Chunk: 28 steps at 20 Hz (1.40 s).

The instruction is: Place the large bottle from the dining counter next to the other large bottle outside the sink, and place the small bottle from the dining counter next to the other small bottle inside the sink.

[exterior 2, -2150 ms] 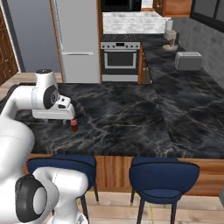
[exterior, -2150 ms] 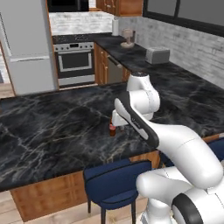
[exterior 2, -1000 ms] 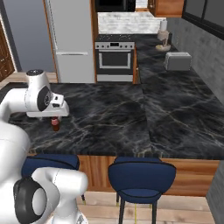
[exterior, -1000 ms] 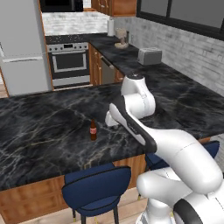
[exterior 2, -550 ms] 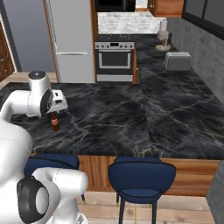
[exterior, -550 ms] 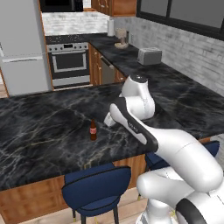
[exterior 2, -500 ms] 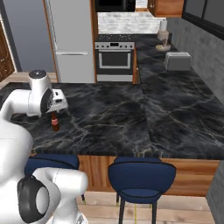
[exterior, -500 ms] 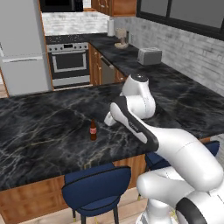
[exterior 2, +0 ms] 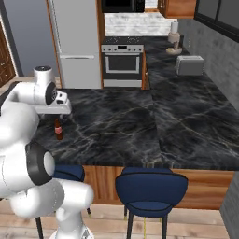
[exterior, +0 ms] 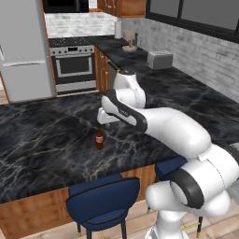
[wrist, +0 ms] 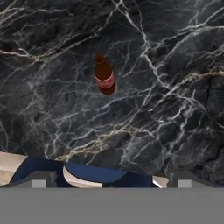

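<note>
My gripper (exterior: 99, 122) hangs just above the small bottle (exterior: 99, 138), which stands upright on the dining counter (exterior: 42, 140). My fingers are spread wide, holding nothing and touching nothing. In the hand view I look down on the bottle (wrist: 104, 75) from above: a brown bottle with a red label band around its body, its neck pointing toward the top of that view, standing alone on the black marble with pale veins. Below it in that view runs the counter's near edge, and past the edge I see the curved back of a blue stool (wrist: 87, 173).

From the right base view, my hand (exterior 2: 58, 111) sits over the bottle (exterior 2: 58, 130), close to the counter's left end. From the left base view, 1 blue stool (exterior: 102, 200) is tucked under the counter's front edge, almost directly in front of the bottle.

Across the kitchen, a grey toaster (exterior: 159, 59) rests on the far counter (exterior: 186, 88) along the tiled wall. A steel oven (exterior: 74, 70) stands beside a tall grey fridge (exterior: 23, 51) at the back of the room. I can't see the sink or any other bottle from here.
</note>
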### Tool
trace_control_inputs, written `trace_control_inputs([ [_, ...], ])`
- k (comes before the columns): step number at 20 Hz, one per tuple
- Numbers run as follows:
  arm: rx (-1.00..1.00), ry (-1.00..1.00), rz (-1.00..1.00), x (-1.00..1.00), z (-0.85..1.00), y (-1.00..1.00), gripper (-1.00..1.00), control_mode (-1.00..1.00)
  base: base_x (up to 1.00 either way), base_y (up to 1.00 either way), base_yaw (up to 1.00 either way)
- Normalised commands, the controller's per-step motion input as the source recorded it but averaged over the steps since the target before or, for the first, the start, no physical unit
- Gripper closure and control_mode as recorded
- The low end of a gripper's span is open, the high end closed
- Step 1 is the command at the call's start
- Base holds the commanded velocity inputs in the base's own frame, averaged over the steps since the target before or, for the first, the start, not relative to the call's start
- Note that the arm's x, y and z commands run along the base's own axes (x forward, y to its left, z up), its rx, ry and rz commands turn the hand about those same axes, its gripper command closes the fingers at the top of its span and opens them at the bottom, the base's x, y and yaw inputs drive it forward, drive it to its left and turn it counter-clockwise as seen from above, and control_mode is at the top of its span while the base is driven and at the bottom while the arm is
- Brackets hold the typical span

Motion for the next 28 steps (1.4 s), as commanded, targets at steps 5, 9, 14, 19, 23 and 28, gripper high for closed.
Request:
trace_control_inputs([
  [5, 0.00, -0.01, -0.06, 0.04, -0.03, 0.00, -1.00, -1.00, 0.00, 0.00, 0.00],
  [9, 0.00, 0.05, 0.16, 0.44, -0.01, 0.00, -1.00, -1.00, 0.00, 0.00, 0.00],
  [14, 0.00, 0.17, 0.14, 0.79, 0.00, 0.00, -1.00, -1.00, 0.00, 0.00, 0.00],
  [19, -0.01, 0.06, 0.07, 0.42, 0.00, 0.18, -1.00, -1.00, 0.00, 0.00, 0.00],
  [23, -0.10, -0.01, 0.04, 0.08, 0.00, 0.41, -1.00, -1.00, 0.00, 0.00, 0.00],
  [28, -0.13, -0.02, 0.05, 0.04, 0.00, 0.41, -1.00, -1.00, 0.00, 0.00, 0.00],
])
